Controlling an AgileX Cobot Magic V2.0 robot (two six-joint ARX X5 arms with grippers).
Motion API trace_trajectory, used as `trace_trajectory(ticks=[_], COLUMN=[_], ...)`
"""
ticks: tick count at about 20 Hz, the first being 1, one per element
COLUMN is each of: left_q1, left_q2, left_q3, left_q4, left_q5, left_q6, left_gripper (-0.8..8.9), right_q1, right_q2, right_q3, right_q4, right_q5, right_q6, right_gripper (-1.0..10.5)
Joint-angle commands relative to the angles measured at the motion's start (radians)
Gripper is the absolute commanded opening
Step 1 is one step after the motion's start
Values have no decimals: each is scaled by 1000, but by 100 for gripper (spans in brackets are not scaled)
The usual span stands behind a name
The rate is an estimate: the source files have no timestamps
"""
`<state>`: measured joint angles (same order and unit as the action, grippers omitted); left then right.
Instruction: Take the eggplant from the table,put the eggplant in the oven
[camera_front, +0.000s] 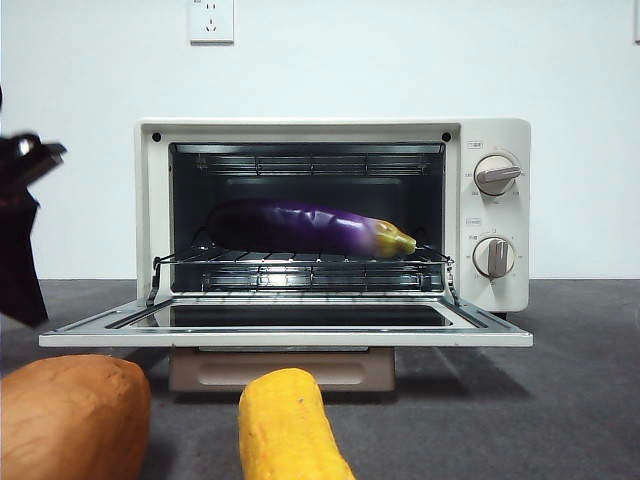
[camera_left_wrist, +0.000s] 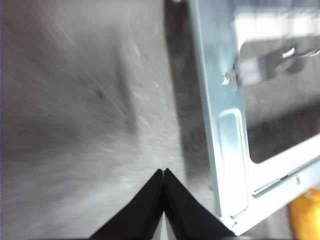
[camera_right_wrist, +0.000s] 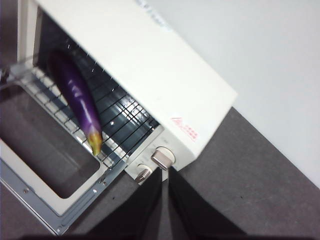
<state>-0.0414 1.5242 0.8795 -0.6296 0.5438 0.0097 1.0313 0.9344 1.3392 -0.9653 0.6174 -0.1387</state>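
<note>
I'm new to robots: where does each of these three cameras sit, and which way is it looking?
Front view: low at table height, facing the open oven with the eggplant on its rack; a dark arm shows at the left edge.
Left wrist view: looks down at the table beside the oven door; left hand shut.
Right wrist view: above the oven's knob side; right hand shut.
Front and right wrist views share the eggplant.

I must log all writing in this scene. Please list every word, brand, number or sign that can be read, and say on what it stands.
No text can be read.
Red mark on the oven top: too blurred to read.
Small labels above the two knobs: too small to read.
Scale marks around the knobs: too small to read.
Wall socket: no readable writing.
</note>
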Motion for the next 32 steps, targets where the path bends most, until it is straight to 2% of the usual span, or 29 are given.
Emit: trace_trajectory(ticks=[1,9,17,24,32], left_q1=[-2,-6,-6,2,22], left_q2=[66,201,292,294,294], left_q3=[5,5,5,5,6], left_q4=[2,2,-1,-8,-22], left_q5=[85,126,349,396,540], left_q6=[29,71,127,134,134], left_gripper=[6,6,6,6,6], right_q1=[11,11,11,11,11], right_q2=[-19,-85,-115,-114,-113], right_q3=[21,21,21,21,21], right_q4=[-2,-8,-8,-8,-8], right_q5=[0,4,4,4,4], right_q6=[42,54,79,80,84], right_gripper=[4,3,3,3,3])
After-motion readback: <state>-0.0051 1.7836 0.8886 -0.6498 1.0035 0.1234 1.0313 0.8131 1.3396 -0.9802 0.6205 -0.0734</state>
